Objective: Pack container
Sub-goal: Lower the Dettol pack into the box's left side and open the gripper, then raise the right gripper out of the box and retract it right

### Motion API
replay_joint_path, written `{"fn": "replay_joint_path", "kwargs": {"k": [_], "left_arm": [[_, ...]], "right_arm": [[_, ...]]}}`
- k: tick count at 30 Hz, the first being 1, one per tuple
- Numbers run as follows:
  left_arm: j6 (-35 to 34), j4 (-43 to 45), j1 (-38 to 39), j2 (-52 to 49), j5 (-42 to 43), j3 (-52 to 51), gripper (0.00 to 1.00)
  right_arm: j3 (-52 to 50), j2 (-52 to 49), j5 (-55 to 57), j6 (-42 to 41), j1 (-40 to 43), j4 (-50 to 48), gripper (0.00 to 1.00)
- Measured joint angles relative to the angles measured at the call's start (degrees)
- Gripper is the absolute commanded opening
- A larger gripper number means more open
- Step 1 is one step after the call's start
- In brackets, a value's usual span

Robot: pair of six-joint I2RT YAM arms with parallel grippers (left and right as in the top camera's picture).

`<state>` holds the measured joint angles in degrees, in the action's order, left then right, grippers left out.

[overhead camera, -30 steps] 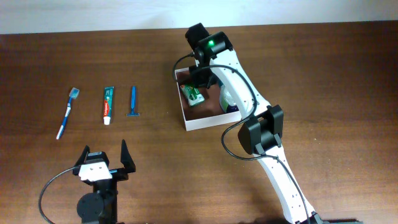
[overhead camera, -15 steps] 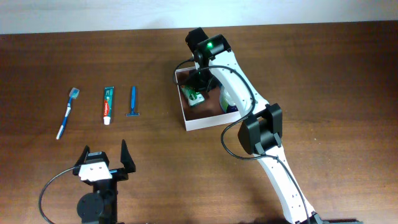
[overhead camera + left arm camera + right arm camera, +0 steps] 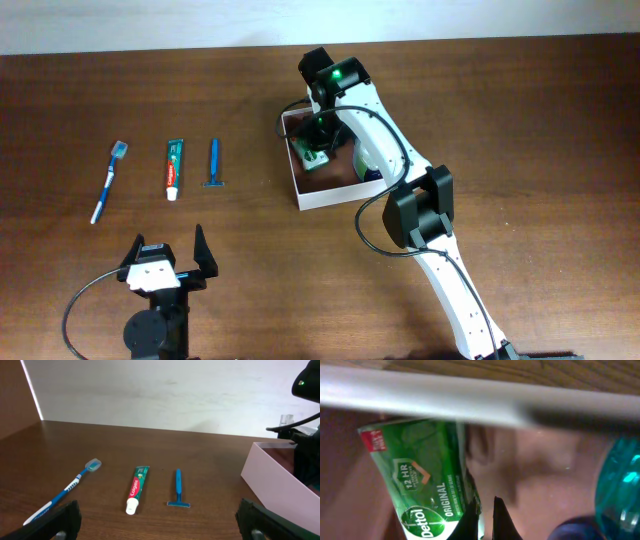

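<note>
1. The container (image 3: 335,197) stands on the brown desk (image 3: 500,100), right of the middle and toward the far edge. It is a shallow square box with white walls and a pinkish-brown floor.
2. The right tool (image 3: 318,146) reaches down into the left part of the container, directly over a green Dettol pack (image 3: 420,485) that lies on the floor of the box.
3. The wrist view shows only a dark fingertip beside the pack, so I cannot tell whether this tool is apart, together or clamped on the pack.
4. A teal bottle (image 3: 620,485) lies in the right part of the container.
5. The left tool (image 3: 170,254) is near the front edge of the desk, its fingers wide apart and holding nothing.
6. Beyond it, well apart from the container, lie a toothbrush (image 3: 108,180), a toothpaste tube (image 3: 174,168) and a blue razor (image 3: 213,163), side by side and not touching.
</note>
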<state>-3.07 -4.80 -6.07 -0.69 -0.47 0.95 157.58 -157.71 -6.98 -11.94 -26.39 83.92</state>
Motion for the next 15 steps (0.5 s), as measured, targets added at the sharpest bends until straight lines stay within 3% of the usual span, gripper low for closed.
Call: {"fn": "replay_joint_path", "kwargs": {"k": [15], "left_arm": [[0.0, 0.0, 0.0, 0.0, 0.0, 0.0, 0.99]], "right_arm": [[0.0, 0.0, -3.1, 0.0, 0.0, -0.2, 0.04]]}}
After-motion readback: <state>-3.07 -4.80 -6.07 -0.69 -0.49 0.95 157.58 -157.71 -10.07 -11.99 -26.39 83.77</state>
